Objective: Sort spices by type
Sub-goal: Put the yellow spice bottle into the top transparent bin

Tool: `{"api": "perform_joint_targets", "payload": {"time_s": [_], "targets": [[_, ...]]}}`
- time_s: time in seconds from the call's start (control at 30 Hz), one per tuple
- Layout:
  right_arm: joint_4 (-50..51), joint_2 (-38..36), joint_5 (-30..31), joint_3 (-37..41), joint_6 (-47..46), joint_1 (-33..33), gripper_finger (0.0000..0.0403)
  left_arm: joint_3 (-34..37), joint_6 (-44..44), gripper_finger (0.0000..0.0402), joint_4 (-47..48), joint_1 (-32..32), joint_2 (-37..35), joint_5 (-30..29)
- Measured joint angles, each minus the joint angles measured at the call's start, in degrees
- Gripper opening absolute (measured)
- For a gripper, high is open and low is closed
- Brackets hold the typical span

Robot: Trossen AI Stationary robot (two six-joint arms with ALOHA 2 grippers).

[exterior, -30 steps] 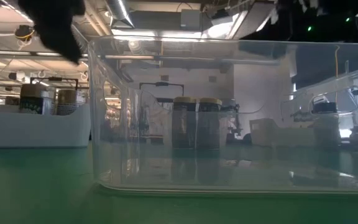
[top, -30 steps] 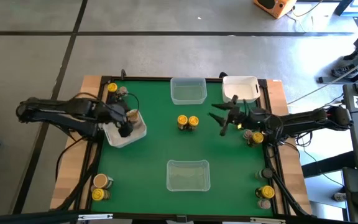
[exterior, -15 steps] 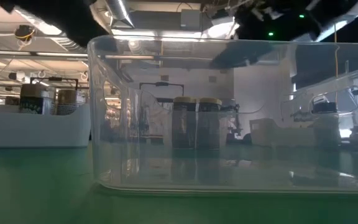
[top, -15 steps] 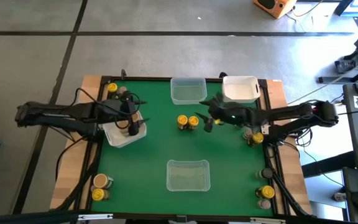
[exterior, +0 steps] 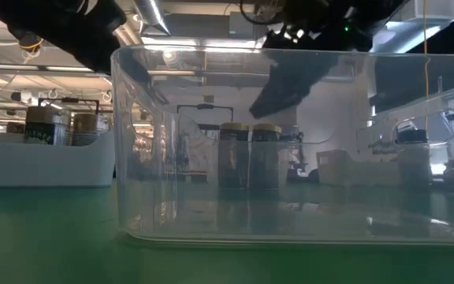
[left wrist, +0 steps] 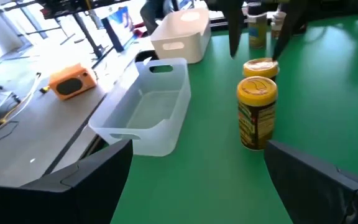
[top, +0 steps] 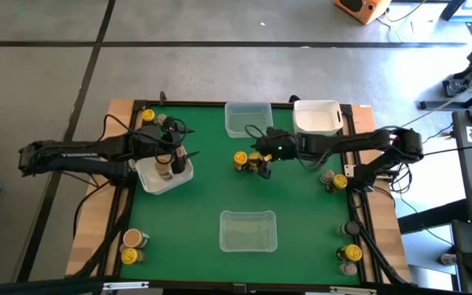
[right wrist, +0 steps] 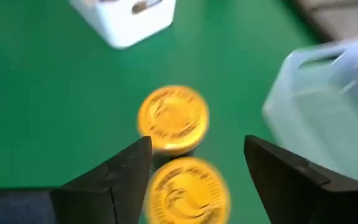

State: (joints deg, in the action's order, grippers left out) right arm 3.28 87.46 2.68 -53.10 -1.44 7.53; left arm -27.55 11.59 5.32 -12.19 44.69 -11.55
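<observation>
The right gripper (top: 262, 159) hung just above the pair of small yellow-lidded cylindrical spice jars (top: 247, 161), its dark fingers (right wrist: 114, 177) spread apart and empty, apparently to straddle the nearer jar for a pick. Its arm lay stretched low from the table's right edge. Left of that pair, the left gripper (top: 173, 161) stood wide open over the white rectangular plastic tub (top: 151, 181), which already held jars.

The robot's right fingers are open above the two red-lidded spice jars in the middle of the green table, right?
Not quite: the lids are yellow, not red. The right wrist view shows the right gripper with its fingers open above the two small yellow-lidded spice jars standing on the green table; the high view shows them mid-table too.
</observation>
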Motion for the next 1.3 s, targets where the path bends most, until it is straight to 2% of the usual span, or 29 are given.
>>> {"api": "perform_joint_targets", "payload": {"time_s": [0.2,0.8,1.3], "targets": [[-0.2,2.6,2.4,0.0,-0.3,0.0,0.0257,0.0,0.6,0.0363,-1.3,0.0,0.0,0.5],[2.6,3.2,2.3,-0.1,-5.8,0.0,0.0257,0.0,2.1,0.0363,-1.8,0.0,0.0,0.5],[8.9,3.2,0.7,-3.8,-7.7,1.6,0.0258,0.0,2.0,0.0363,-1.7,0.0,0.0,1.8]]}}
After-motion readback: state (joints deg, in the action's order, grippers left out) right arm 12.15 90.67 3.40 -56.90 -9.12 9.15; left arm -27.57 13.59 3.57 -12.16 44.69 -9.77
